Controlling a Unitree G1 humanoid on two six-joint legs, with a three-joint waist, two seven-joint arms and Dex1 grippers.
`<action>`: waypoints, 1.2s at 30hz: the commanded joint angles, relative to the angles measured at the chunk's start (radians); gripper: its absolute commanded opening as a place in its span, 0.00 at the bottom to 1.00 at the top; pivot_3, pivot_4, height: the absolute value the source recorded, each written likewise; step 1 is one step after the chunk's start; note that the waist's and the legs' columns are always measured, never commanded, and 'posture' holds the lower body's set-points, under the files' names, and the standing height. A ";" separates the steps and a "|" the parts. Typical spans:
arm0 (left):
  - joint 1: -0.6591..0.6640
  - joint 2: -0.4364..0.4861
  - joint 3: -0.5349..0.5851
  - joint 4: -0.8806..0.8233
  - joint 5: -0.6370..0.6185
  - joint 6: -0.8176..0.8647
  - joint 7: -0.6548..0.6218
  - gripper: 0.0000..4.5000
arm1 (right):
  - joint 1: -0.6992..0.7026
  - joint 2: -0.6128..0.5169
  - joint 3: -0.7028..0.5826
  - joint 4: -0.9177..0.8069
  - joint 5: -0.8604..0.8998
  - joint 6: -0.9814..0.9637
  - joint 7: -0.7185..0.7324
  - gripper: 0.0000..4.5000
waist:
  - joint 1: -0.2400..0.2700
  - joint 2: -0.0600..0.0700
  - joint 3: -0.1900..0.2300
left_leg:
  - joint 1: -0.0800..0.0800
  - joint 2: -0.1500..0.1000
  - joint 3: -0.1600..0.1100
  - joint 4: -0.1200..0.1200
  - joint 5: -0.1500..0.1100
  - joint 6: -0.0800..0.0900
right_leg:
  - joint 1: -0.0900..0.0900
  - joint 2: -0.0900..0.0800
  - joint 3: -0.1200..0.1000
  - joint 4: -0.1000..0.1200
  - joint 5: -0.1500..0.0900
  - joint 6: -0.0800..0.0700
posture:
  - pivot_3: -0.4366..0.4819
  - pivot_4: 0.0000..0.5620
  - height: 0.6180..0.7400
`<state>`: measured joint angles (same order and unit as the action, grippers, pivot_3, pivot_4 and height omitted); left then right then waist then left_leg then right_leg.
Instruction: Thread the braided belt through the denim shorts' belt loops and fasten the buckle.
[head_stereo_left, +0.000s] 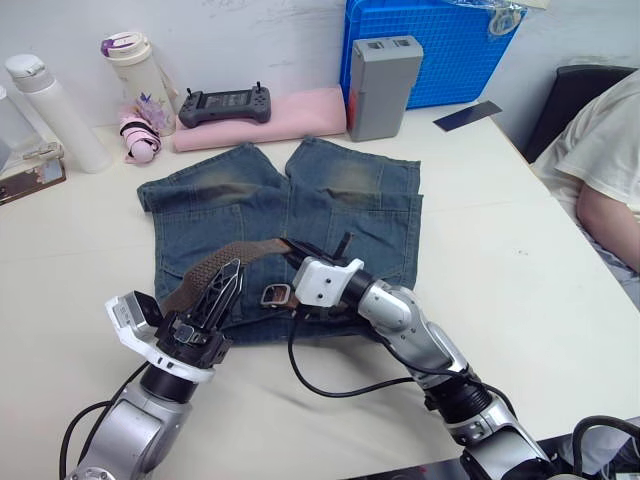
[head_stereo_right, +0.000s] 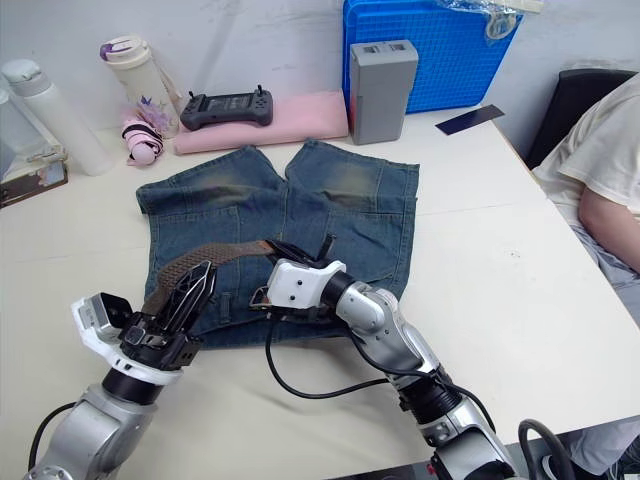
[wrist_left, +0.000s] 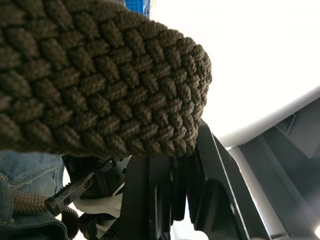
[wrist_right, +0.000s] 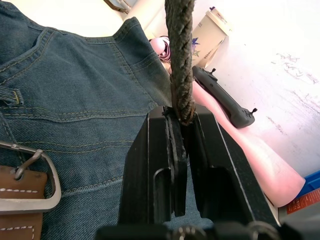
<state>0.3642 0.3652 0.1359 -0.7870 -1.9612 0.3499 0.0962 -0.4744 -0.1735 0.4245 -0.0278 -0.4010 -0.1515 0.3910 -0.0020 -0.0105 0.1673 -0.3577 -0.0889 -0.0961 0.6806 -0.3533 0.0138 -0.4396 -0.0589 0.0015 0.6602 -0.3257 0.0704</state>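
Both grippers are at the belt (head_stereo_left: 225, 258) now, and it arches up off the shorts (head_stereo_left: 290, 225), which lie flat mid-counter with the waistband toward the near edge. The left gripper's nearly closed fingers hold nothing; the braid passes flat across them, clear of the denim. The right gripper (wrist_right: 181, 131) is clamped on the strap edge-on, just above the waistband, seemingly so the braid can be steered along it. The buckle (head_stereo_left: 276, 295) rests on the denim right beside that gripper, prong up. More than one loop (wrist_right: 11, 96) shows on the waistband, and the belt already runs through one of them. My read: threading is well along, and fastening is still to come.
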 joint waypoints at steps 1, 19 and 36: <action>0.003 0.018 0.024 -0.054 -0.011 0.006 0.004 0.19 | -0.017 -0.004 -0.012 -0.017 -0.002 -0.011 -0.010 0.00 | 0.000 0.000 0.000 | 0.000 0.000 0.000 0.000 0.000 0.000 | 0.000 0.000 0.000 0.000 0.000 0.000 | 0.48 0.27 0.75; 0.022 -0.074 -0.043 -0.031 -0.011 -0.045 0.275 0.75 | -0.107 -0.012 0.047 -0.065 -0.161 0.265 0.090 0.00 | 0.002 0.000 0.001 | 0.000 0.000 0.000 -0.001 0.000 0.000 | 0.000 0.000 0.000 -0.001 0.000 0.000 | 0.48 0.27 0.75; -0.217 -0.334 0.040 0.072 -0.011 -0.023 0.408 0.75 | -0.108 -0.002 0.075 -0.100 -0.207 0.286 0.088 0.00 | 0.002 -0.001 0.000 | 0.000 0.000 0.001 0.000 0.000 0.000 | 0.000 0.000 0.000 0.000 0.000 0.001 | 0.48 0.27 0.75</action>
<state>0.1577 0.0396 0.1636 -0.6937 -1.9624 0.3098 0.5085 -0.5676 -0.1836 0.4992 -0.0779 -0.6073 0.1527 0.4859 0.0002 -0.0115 0.1677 -0.3575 -0.0895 -0.0956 0.6812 -0.3532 0.0135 -0.4397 -0.0586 0.0017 0.6597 -0.3254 0.0711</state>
